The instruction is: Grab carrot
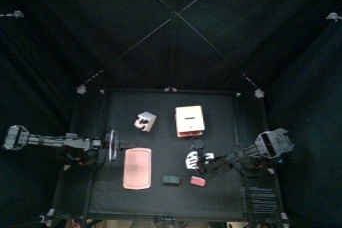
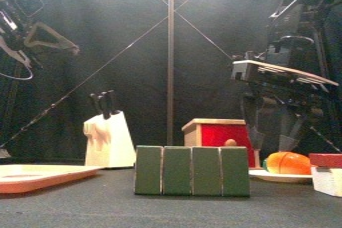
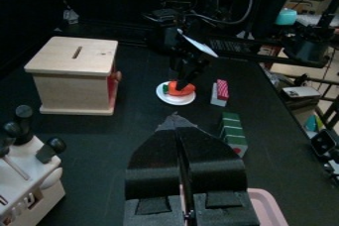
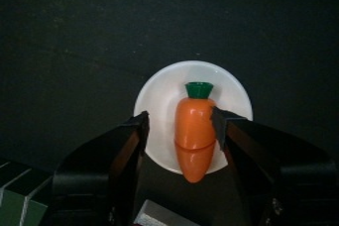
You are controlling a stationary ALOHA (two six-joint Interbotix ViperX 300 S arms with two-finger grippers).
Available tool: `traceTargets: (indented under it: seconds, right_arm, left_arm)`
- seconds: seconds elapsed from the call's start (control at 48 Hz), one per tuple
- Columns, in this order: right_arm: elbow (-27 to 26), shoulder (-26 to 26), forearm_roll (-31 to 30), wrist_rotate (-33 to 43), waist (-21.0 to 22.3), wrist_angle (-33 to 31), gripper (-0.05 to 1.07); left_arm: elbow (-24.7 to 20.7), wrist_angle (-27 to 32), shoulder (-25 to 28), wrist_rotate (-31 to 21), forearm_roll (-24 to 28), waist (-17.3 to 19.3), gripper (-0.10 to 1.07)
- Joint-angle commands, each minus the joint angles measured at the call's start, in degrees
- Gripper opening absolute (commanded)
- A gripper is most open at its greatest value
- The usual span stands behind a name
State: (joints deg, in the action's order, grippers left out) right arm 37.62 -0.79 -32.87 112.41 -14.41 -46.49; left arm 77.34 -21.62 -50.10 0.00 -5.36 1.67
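Note:
The orange carrot (image 4: 195, 143) with a green top lies on a small white plate (image 4: 199, 79) at the table's front right. My right gripper (image 4: 187, 123) is lowered over it, open, with one jaw on each side of the carrot and a small gap to only one. In the top view the right gripper (image 1: 197, 157) covers the plate. The front view shows the carrot (image 2: 286, 162) on its plate (image 2: 271, 178). My left gripper (image 3: 179, 123) is shut and empty, held up at the table's left (image 1: 118, 150); its view shows the carrot (image 3: 176, 90) under the other arm.
A wooden box (image 1: 191, 120) and a knife block (image 1: 144, 122) stand at the back. A pink cutting board (image 1: 136, 167) lies front left. A green block (image 1: 171, 180) and a red and white piece (image 1: 198, 181) lie near the front edge, close to the plate.

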Motion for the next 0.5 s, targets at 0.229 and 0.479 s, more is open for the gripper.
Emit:
traceTargets:
  seconds: [0.229, 0.479]
  right_arm:
    - [-0.26, 1.14, 1.14, 0.00, 0.09, -0.26, 0.88]
    - [0.88, -0.09, 2.64, -0.53, 0.35, 1.76, 0.88]
  left_arm:
    - [-0.70, -0.53, 0.09, 0.18, 0.09, 0.44, -0.02]
    - [-0.70, -0.53, 0.09, 0.18, 0.00, 0.53, -0.02]
